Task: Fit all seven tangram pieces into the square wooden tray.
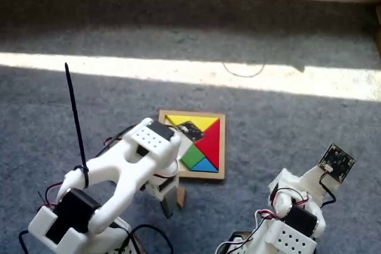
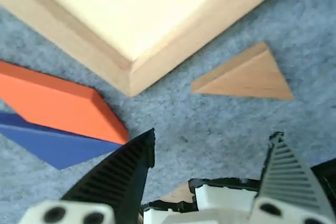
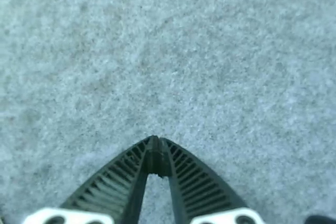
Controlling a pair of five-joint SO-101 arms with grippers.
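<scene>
The square wooden tray (image 1: 222, 147) lies on the grey carpeted table (image 1: 286, 117) and already holds a yellow triangle (image 1: 193, 122), a red triangle (image 1: 208, 141), a green piece (image 1: 191, 157) and a blue triangle (image 1: 205, 165). The corner near the left arm shows bare pale floor.

The left end effector (image 2: 210, 145) hangs wide open and empty just off that corner. Three pieces lie loose outside the rim: a plain wooden triangle (image 2: 247, 74), an orange slanted piece (image 2: 58, 103) and a dark blue piece (image 2: 47, 142).

These are thin and flat on a soft nap, so a descending finger would likelier shove one than pinch it. The wooden triangle could slide against the rim or jolt the tray, unseating what is placed. The orange piece touches or overlaps the dark blue one, so lifting either may drag its neighbour.

The right end effector (image 3: 156, 156) is pinched closed on nothing over bare carpet, well apart.
</scene>
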